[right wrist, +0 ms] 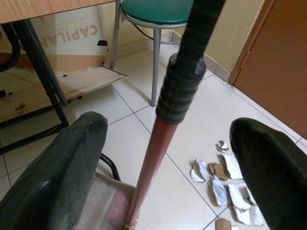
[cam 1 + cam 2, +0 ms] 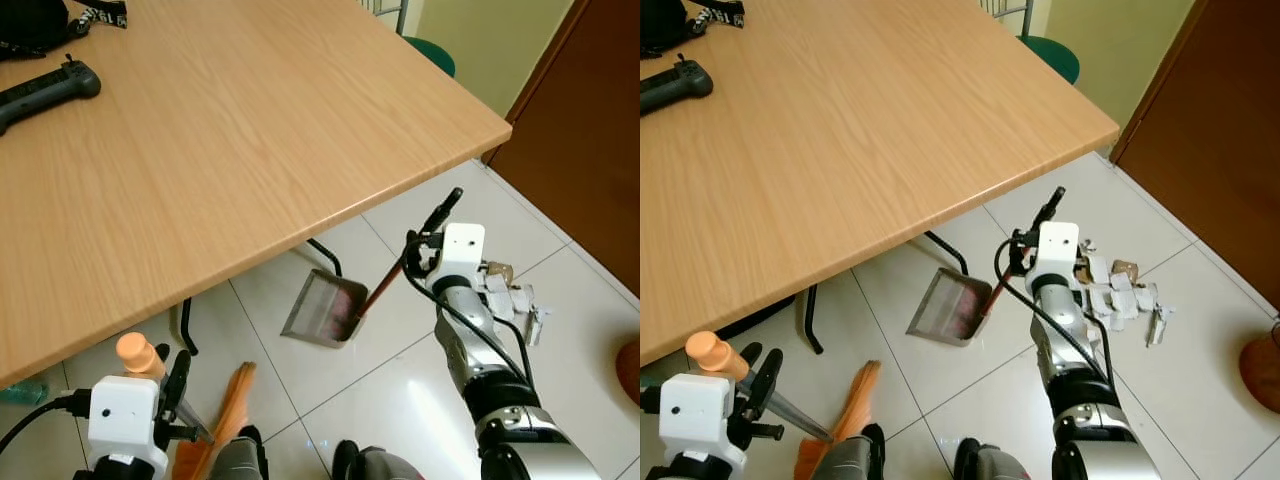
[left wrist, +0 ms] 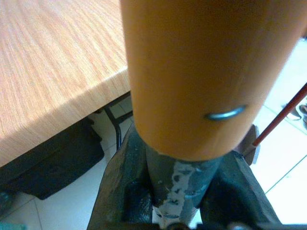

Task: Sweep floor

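Standing at the corner of a wooden bench (image 2: 230, 130), looking down at a pale tiled floor (image 2: 400, 400). Left hand (image 2: 172, 400) clenched on the grey shaft of a broom (image 2: 228, 410), just below its orange handle cap (image 2: 135, 352); orange bristle head resting on the tiles low by the robot's feet. Right hand (image 2: 1025, 255) placed around the red shaft of a long-handled dustpan (image 2: 322, 308), near the black grip at its top. In the right wrist view, fingers (image 1: 72, 163) spread wide to either side of that shaft with clear gaps, so released rather than gripping. Metal pan sitting flat on the floor, partly under the bench edge, mouth toward the left.

Torn paper scraps (image 2: 1120, 295) lying in a loose heap on the tiles beyond the right arm, well apart from the pan and farther still from the bristles. Nothing clearly visible inside the pan, though the tray is small and dim.

By the look of it, an early stage: both tools in reach, litter gathered in one patch but none collected yet. Left to do, as a judgement: closing the right hand on the dustpan shaft, bringing pan and broom across to the scraps, brushing them in, lifting clear.

Also about: a black controller (image 2: 45, 88) on the bench, a green stool (image 1: 153, 12) and a brown door (image 2: 590, 140) nearby.
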Tool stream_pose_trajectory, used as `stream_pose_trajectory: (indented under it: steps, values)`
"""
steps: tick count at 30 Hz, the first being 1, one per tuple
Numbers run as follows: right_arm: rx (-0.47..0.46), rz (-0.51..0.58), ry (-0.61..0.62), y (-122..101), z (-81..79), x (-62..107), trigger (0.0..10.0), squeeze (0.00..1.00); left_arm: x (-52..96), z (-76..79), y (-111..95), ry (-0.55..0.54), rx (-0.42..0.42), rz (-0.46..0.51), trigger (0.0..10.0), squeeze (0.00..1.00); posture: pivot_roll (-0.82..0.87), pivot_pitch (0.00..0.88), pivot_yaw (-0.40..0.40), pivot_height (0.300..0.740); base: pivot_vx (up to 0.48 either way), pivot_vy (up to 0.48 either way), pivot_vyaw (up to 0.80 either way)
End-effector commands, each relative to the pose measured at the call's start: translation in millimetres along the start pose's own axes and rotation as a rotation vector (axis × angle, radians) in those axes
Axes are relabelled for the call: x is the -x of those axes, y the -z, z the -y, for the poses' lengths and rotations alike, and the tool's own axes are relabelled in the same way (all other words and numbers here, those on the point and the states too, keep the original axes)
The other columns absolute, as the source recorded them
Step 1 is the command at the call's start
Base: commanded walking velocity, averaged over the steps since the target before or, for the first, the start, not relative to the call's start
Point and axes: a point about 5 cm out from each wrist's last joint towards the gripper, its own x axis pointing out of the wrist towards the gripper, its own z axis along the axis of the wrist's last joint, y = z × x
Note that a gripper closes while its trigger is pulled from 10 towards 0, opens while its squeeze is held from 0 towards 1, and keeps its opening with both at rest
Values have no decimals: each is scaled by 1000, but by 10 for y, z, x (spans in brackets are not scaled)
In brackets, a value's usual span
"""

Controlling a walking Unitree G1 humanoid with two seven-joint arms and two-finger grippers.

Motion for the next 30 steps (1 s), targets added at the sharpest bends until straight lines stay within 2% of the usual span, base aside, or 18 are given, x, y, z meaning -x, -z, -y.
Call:
stream_pose_trajectory:
  steps: [1,4,10,17,30]
  values:
    - [-13,-18,5,57,-4,1,10000,0,119,-81,97,-31,-27,-84,10000,0,323,377,2,740,0,0,0]
    - [-13,6,3,-19,-30,-51,10000,0,168,-72,106,-33,-27,-98,10000,0,331,381,2,740,0,0,0]
    - [-19,28,7,-91,-45,-104,10000,0,172,-61,99,-33,-25,-104,10000,0,342,385,4,740,0,0,0]
    - [-30,62,-3,-232,-142,-193,10000,0,202,-91,77,-44,-35,-107,10000,0,374,387,3,740,0,0,0]
    - [14,92,44,-373,-109,-273,10000,0,281,-94,80,-55,-39,-126,10000,0,388,398,1,740,0,0,0]
